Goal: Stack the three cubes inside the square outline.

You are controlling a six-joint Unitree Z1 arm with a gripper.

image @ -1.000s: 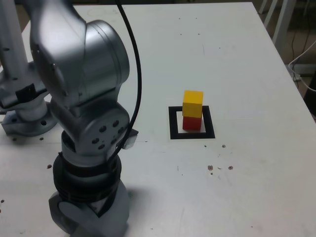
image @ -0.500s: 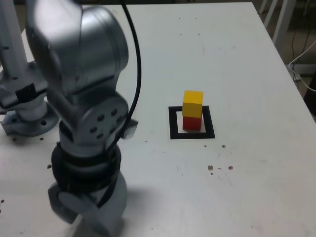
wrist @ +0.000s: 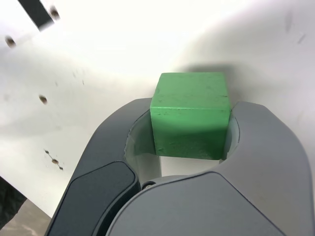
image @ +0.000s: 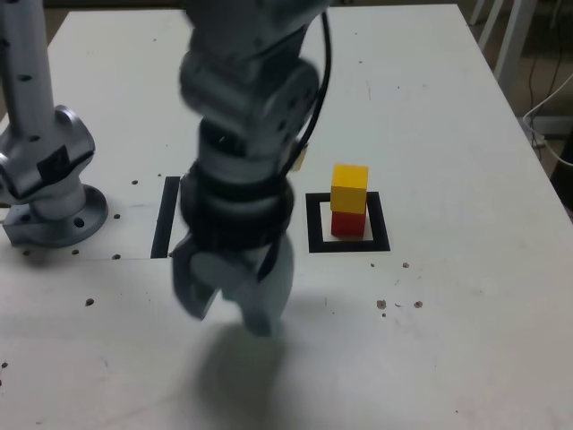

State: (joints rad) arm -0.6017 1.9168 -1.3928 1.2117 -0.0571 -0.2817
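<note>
1. The grey, rounded two-jawed claw [wrist: 189,129] is gripping the matte green cube [wrist: 191,115], its jaws parted by about the cube's width and pressing on opposite sides.
2. The matte yellow cube [image: 349,188] is sitting on the matte red cube [image: 348,223], which is resting inside the thick black square outline [image: 380,221] on the white tabletop [image: 466,296].
3. In the exterior view, the claw is hanging over the table to the left of that stack, so the green cube is probably still needing a carry across and a gentle lowering onto the yellow one.
4. A low approach would be risking a knock: the claw or the cube's underside could be catching the yellow cube and toppling the pair.
5. Releasing off-centre, or too high, could be leaving the green cube tipping off; a jaw dragging on opening could be pulling it askew.
6. The green cube is sitting slightly tilted between the jaws as the wrist view shows it, though perspective may be causing this; a real tilt would be making it land on an edge.
7. The exterior view is blurring the arm [image: 242,161] and hiding the green cube, so its height is staying unclear.
8. The wrist view is leaving the stack out altogether, and the jaws are masking the cube's gripped sides.
</note>
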